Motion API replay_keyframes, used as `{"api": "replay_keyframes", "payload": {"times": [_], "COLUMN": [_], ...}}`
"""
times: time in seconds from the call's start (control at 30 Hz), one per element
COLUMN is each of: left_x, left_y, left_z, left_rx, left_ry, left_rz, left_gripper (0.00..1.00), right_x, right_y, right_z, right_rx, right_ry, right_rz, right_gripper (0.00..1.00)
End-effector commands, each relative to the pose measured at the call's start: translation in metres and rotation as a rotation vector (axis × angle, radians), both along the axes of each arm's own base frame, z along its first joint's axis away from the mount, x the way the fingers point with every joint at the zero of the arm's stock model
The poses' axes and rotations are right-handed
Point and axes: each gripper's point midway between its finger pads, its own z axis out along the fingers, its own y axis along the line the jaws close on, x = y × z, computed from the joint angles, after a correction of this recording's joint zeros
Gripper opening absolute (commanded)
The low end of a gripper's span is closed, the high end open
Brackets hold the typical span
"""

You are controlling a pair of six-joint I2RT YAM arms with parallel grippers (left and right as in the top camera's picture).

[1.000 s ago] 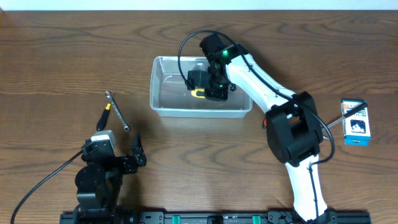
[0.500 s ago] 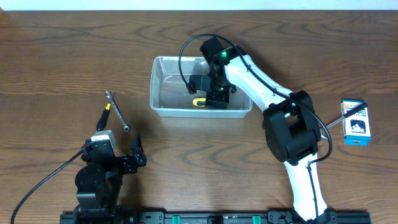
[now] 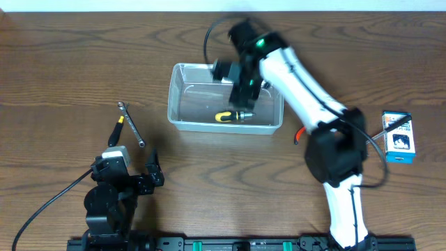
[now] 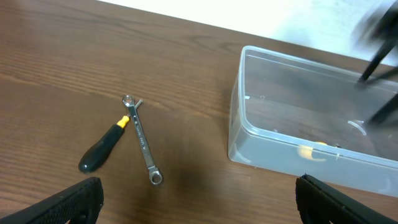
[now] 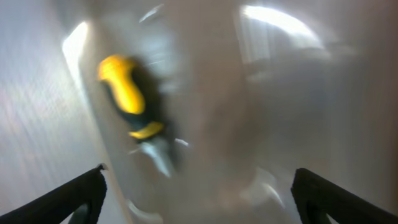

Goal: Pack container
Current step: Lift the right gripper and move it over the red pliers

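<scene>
My right gripper [image 3: 242,82] has just let go. Its fingers [image 5: 74,196], clamped a second ago on the stubby yellow-and-black-handled screwdriver [image 3: 233,116], now stand spread wide with nothing between them. The gripper has risen out of the tub toward its 12 o'clock wall, blurred with motion.

The screwdriver lies loose on the floor of the clear plastic rectangular container [image 3: 172,97], along the 6 o'clock wall. The container sits toward 12 o'clock on the brown wooden table [image 3: 63,63]. I count that item packed.

My left gripper [image 4: 199,205] hangs at about 7 o'clock on the table, its fingers spread as before and holding nothing.

Just beyond it, at the container's 9 o'clock, a slim silver wrench [image 4: 143,140] lies on the wood with the yellow-collared tip of a black-handled screwdriver [image 4: 102,149] at its far end. Neither has been touched. A small blue-and-white cardboard box [image 3: 398,137] rests well apart at the container's 3 o'clock.

As I read it, those loose pieces are part of what is left to pack, and the pair of tools falls to the left arm.
</scene>
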Motion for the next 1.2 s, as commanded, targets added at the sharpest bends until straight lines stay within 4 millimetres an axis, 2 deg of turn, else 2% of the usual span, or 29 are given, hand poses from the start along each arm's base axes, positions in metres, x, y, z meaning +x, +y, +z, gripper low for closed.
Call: {"api": "replay_keyframes", "payload": {"times": [0.0, 0.07, 0.13, 0.2, 0.3, 0.37, 0.5, 0.6, 0.77, 0.87, 0.93, 1.03, 1.17], "left_x": [0.0, 0.0, 0.0, 0.0, 0.0, 0.0, 0.0, 0.0, 0.0, 0.0, 0.0, 0.0, 0.0], "left_y": [0.0, 0.0, 0.0, 0.0, 0.0, 0.0, 0.0, 0.0, 0.0, 0.0, 0.0, 0.0, 0.0], "left_z": [0.011, 0.011, 0.011, 0.011, 0.011, 0.011, 0.011, 0.011, 0.011, 0.011, 0.011, 0.011, 0.011], "left_rx": [-0.005, -0.005, -0.005, -0.005, -0.005, -0.005, -0.005, -0.005, -0.005, -0.005, -0.005, -0.005, -0.005], "left_ry": [-0.02, -0.02, -0.02, -0.02, -0.02, -0.02, -0.02, -0.02, -0.02, -0.02, -0.02, -0.02, -0.02], "left_rz": [0.0, 0.001, 0.001, 0.001, 0.001, 0.0, 0.001, 0.001, 0.0, 0.0, 0.0, 0.0, 0.0], "left_gripper": [0.98, 0.98, 0.98, 0.98, 0.98, 0.98, 0.98, 0.98, 0.98, 0.98, 0.98, 0.98, 0.98], "right_x": [0.034, 0.04, 0.031, 0.014, -0.014, -0.034, -0.073, -0.087, -0.136, -0.163, -0.173, -0.17, -0.16], "right_y": [-0.054, -0.105, -0.144, -0.18, -0.215, -0.231, -0.239, -0.227, -0.215, -0.216, -0.218, -0.219, -0.213], "right_z": [0.124, 0.161, 0.178, 0.186, 0.189, 0.187, 0.183, 0.186, 0.178, 0.157, 0.137, 0.104, 0.049], "right_rx": [0.092, 0.137, 0.176, 0.196, 0.169, 0.122, 0.037, 0.067, 0.053, 0.024, 0.021, 0.037, 0.02], "right_ry": [-0.264, -0.332, -0.325, -0.284, -0.212, -0.168, -0.07, -0.046, 0.001, 0.023, 0.017, -0.021, -0.012], "right_rz": [-0.408, -0.737, -0.948, -1.117, -1.202, -1.233, -1.249, -1.219, -1.188, -1.167, -1.146, -1.068, -0.837], "right_gripper": [0.99, 0.99, 0.99, 0.99, 0.99, 0.99, 0.99, 0.99, 0.99, 0.99, 0.99, 0.99, 0.99]}}
